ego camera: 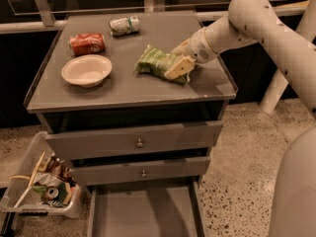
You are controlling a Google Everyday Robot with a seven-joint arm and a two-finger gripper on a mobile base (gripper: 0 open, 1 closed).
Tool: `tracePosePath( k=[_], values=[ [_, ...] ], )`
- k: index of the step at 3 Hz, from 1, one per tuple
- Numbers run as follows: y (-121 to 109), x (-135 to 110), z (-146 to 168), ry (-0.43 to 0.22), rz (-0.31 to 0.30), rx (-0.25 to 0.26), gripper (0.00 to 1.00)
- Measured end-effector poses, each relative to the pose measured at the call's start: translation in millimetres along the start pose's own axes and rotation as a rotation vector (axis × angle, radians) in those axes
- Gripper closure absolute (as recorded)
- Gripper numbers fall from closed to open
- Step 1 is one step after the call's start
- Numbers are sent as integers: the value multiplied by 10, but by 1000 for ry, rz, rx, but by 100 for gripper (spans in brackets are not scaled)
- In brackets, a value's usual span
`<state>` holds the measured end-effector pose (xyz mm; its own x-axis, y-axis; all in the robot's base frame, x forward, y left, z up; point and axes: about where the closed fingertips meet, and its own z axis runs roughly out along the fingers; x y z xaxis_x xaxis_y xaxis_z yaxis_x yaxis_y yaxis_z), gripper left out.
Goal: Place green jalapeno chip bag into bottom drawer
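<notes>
1. Standing open at the near edge of the view, the bottom drawer (143,214), a wide shallow grey tray with a flat grey floor and low side walls, projects from the base of the grey cabinet.
2. A clear plastic bin (29,201) holding mixed packaging sits on the speckled floor (237,157), just beside the left wall of the bottom drawer.
3. Two closed grey drawer fronts sit above the bottom drawer: the middle drawer (173,169) and the upper drawer (98,142). Each carries one small round knob at its centre.
4. The flat grey worktop (123,90) forms the top of the cabinet.
5. A round white bowl (86,70) stands upright on the left half of the worktop, toward the front.
6. The green jalapeno chip bag (153,60), a crinkled light-green foil bag with white lettering and a pillow shape, lies flat on the worktop right of centre. It is well apart from the bottom drawer.
7. The cream-coloured gripper (177,63) rests in contact with the right end of the green jalapeno chip bag. The gripper is partly open and closing on the bag.
8. The white robot arm (256,19) reaches in from the upper right and slopes down to the gripper.
9. A crushed red can (87,43) lies on its side just behind the white bowl.
10. A crushed green-white can (124,25) lies on its side near the far edge of the worktop.
</notes>
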<state>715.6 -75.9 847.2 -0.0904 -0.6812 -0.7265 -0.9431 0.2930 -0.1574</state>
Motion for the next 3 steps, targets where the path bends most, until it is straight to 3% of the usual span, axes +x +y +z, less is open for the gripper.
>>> tracePosePath(
  k=[2,3],
  values=[
    [0,0,1,0,0,0,87],
    [1,0,1,0,0,0,100]
  ],
)
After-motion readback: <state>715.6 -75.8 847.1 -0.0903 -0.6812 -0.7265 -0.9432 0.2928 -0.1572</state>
